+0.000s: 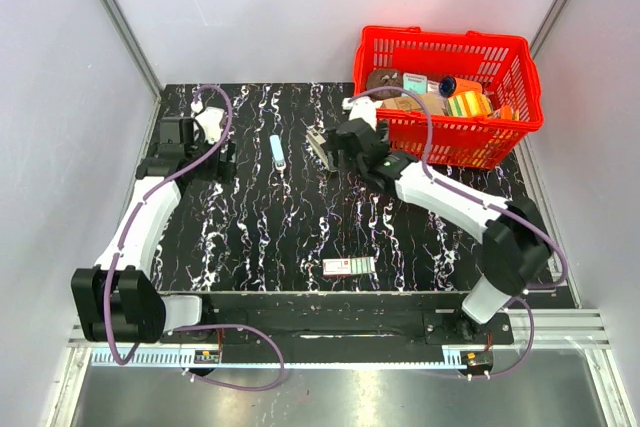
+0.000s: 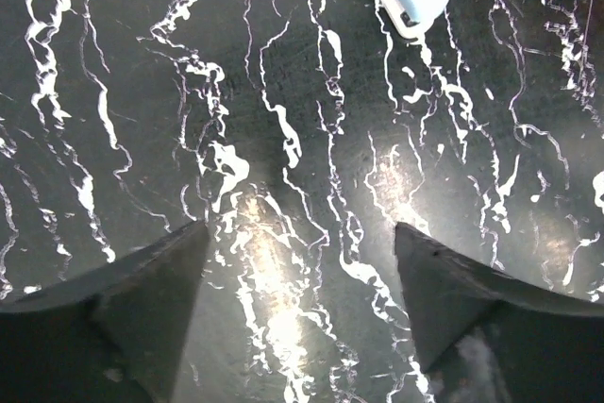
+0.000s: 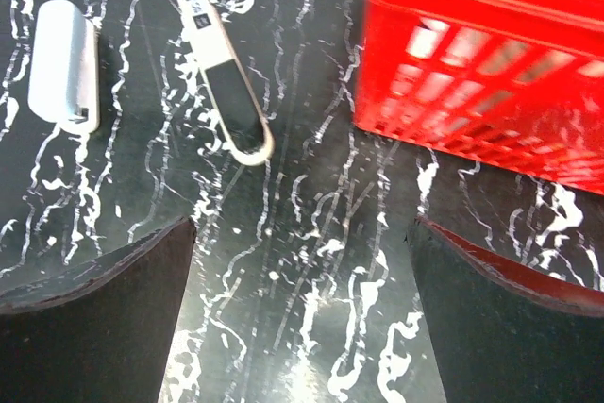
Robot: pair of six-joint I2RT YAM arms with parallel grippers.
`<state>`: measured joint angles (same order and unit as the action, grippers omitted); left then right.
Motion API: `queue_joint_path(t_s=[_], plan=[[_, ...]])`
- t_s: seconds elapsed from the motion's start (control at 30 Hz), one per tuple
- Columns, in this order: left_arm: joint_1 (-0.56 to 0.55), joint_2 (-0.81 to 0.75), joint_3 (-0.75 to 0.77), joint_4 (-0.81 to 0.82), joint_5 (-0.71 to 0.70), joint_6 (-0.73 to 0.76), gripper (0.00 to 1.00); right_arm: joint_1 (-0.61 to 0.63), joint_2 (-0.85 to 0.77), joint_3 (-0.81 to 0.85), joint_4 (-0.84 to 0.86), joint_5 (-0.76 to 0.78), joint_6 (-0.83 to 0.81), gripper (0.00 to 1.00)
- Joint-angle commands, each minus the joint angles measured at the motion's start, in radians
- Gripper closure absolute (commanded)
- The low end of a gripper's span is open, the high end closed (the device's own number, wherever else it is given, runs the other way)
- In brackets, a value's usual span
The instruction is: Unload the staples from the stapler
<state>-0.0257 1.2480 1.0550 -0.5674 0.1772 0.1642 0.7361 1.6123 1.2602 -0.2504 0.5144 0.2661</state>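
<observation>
Black white-veined table [image 1: 260, 232], pale walls [image 1: 300, 7], stapler [image 3: 226, 92] flat, left hand [image 2: 300, 233], right hand [image 3: 302, 228] agape, empty

One stapler [image 3: 229, 92], one pale stick [image 3: 64, 65], one box [image 1: 348, 267], one basket [image 1: 470, 142] (crammed).

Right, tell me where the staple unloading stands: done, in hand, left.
Done: nothing visible. The stapler lies untouched on the table, and no loose staples are in sight.
In hand: the right gripper is open beside the pale stick. The left gripper is open over a bare patch of table.
Left: grasp the stapler, open it and take the staples out.
</observation>
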Motion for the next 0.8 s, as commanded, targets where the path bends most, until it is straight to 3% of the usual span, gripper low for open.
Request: queue_joint_path(t_s=[0.0, 0.13, 0.43, 0.77], plan=[[0.001, 0.034, 0.066, 0.044, -0.018, 0.006, 0.04, 0.028, 0.095, 0.137, 0.025, 0.020, 0.031, 0.01], [0.069, 0.019, 0.062, 0.029, 0.097, -0.002, 0.01, 0.029, 0.223, 0.299, 0.030, -0.170, 0.001, 0.01], [0.274, 0.051, 0.020, 0.003, 0.194, 0.021, 0.01, 0.078, 0.592, 0.704, -0.072, -0.113, -0.030, 0.09], [0.389, 0.065, -0.075, 0.026, 0.209, 0.077, 0.01, 0.109, 0.926, 1.143, -0.248, -0.112, -0.045, 0.16]])
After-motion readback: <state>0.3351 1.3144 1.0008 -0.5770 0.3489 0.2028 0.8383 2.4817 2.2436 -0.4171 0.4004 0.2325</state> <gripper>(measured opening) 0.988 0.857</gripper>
